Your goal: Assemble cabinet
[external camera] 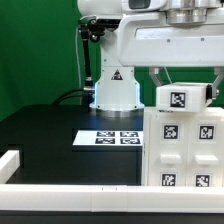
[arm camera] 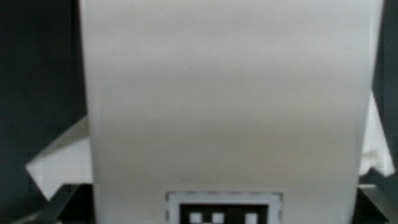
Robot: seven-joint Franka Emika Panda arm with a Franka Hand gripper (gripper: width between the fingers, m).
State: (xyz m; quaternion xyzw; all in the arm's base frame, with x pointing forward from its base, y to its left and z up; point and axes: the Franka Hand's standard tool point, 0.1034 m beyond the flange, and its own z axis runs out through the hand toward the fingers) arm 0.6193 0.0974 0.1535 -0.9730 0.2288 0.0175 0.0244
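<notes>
The cabinet (external camera: pixel 185 150), a large white boxy case with several black-and-white tags on its front, stands at the exterior view's right. A smaller white part with one tag (external camera: pixel 182 97) rests on top of it. My gripper (external camera: pixel 183 86) comes down from above, with a finger on each side of this part. In the wrist view the white part (arm camera: pixel 222 100) fills the frame, its tag near the edge. Dark fingertips (arm camera: pixel 54 208) show at both sides of it, pressed against it. My gripper (arm camera: pixel 222 206) is shut on the part.
The marker board (external camera: pixel 112 138) lies flat on the black table, just left of the cabinet in the exterior view. A white rail (external camera: pixel 70 186) runs along the table's front edge, with a raised end (external camera: pixel 10 162) at the left. The arm's base (external camera: pixel 115 90) stands behind the board.
</notes>
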